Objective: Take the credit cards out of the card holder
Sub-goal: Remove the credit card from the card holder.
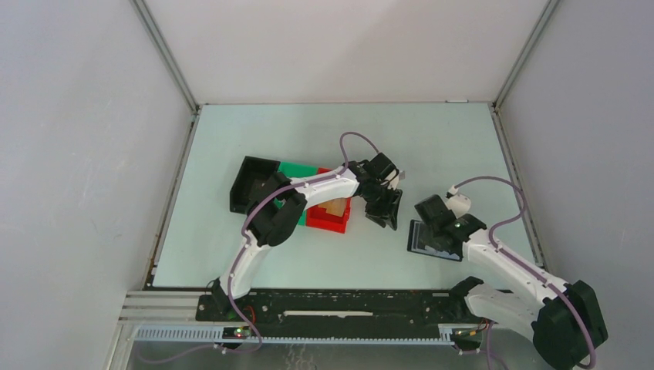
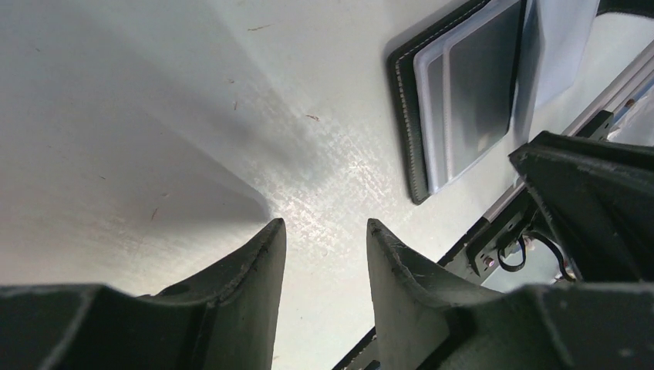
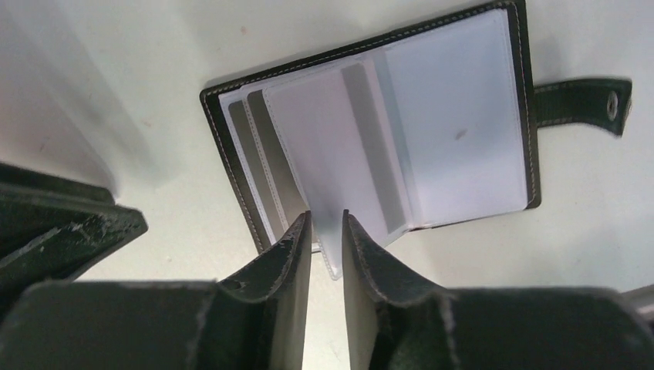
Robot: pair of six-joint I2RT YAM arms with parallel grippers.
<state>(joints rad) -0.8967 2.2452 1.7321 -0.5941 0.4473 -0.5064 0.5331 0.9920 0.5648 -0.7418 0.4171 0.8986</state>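
Observation:
The card holder (image 1: 424, 240) lies open on the table at the right, a black wallet (image 3: 213, 123) with clear plastic sleeves. Grey credit cards (image 3: 268, 181) sit in its slots, and one shows through a sleeve (image 2: 478, 85). My right gripper (image 3: 326, 216) is directly over the holder's near edge (image 1: 436, 220). Its jaws are narrow but still apart, and the corner of a raised clear sleeve (image 3: 332, 254) stands between them. My left gripper (image 1: 383, 212) hovers over bare table left of the holder, open (image 2: 324, 223) with nothing between its fingers.
A black bin (image 1: 253, 183), a green bin (image 1: 297, 170) and a red bin (image 1: 330, 217) stand together behind the left arm. The holder's strap with a snap (image 3: 588, 100) sticks out on one side. The metal base rail (image 1: 324, 302) runs along the near edge.

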